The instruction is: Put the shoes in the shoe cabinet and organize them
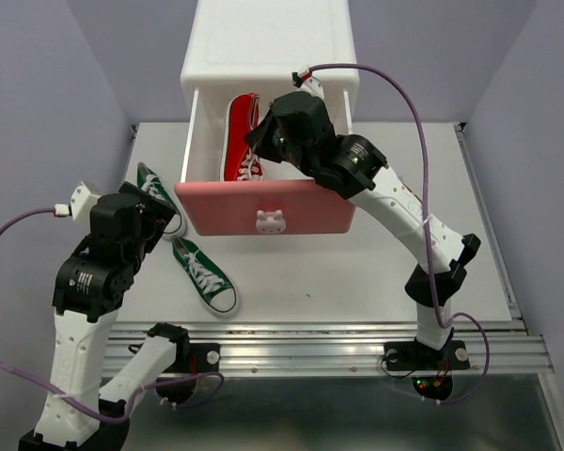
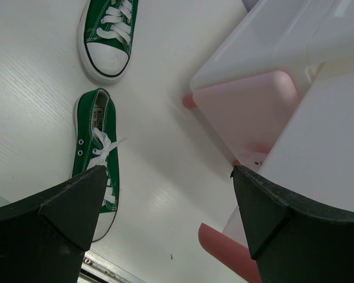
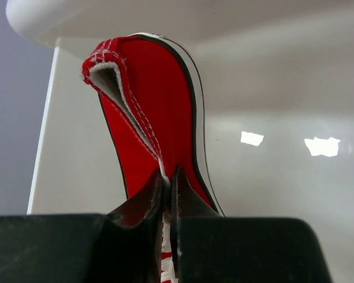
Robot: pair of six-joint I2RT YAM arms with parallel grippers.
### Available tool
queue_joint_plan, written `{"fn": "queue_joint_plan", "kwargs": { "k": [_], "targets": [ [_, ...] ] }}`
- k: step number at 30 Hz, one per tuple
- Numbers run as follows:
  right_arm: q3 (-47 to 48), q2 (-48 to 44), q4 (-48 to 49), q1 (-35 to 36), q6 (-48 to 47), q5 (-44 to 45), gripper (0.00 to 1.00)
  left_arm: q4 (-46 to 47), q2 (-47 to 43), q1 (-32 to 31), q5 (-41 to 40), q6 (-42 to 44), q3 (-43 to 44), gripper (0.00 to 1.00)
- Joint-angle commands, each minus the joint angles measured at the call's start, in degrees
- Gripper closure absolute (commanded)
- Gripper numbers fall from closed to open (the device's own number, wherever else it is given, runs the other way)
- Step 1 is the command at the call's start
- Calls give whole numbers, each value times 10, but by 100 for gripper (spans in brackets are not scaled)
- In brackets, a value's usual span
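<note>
Green shoes (image 1: 205, 275) on bench (image 1: 357, 272): one partly under left gripper (image 2: 171, 197) in top view, other just beside it, toward arm bases. Left gripper spread wide, hanging above bench, holding nothing. Shoe cabinet (image 1: 268, 47) ahead and right of left gripper, pink drawer (image 1: 310, 211) pulled out, bunny knob (image 1: 270, 221) on front. Red shoe (image 3: 153, 106) inside drawer, heel end toward cabinet back, upper's edge pinched near laces by right gripper (image 3: 168, 186), clamped tight on fabric, reaching into drawer from right.
</note>
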Motion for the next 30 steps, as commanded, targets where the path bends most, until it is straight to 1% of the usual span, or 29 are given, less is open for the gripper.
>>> {"fn": "queue_joint_plan", "kwargs": {
  "k": [1, 14, 15, 17, 20, 24, 28, 30],
  "targets": [
    [28, -6, 19, 5, 30, 13, 99, -3, -6, 1, -17, -2, -3, 1],
    [32, 2, 13, 5, 22, 19, 99, -7, -9, 1, -19, -11, -2, 1],
    [31, 2, 14, 5, 22, 19, 95, -9, -9, 1, -21, -12, -2, 1],
    [26, 0, 13, 5, 21, 20, 93, -11, -9, 1, -21, -14, 0, 1],
    [25, -3, 13, 5, 24, 21, 87, -13, -11, 1, -24, -16, 1, 1],
    [22, -5, 13, 5, 23, 24, 84, -16, -15, 1, -25, -19, 0, 1],
    [20, -6, 13, 5, 24, 22, 75, -21, -19, 1, -26, -22, -1, 1],
    [19, -6, 13, 5, 24, 21, 74, -23, -20, 1, -26, -25, 0, 1]
  ]
}}
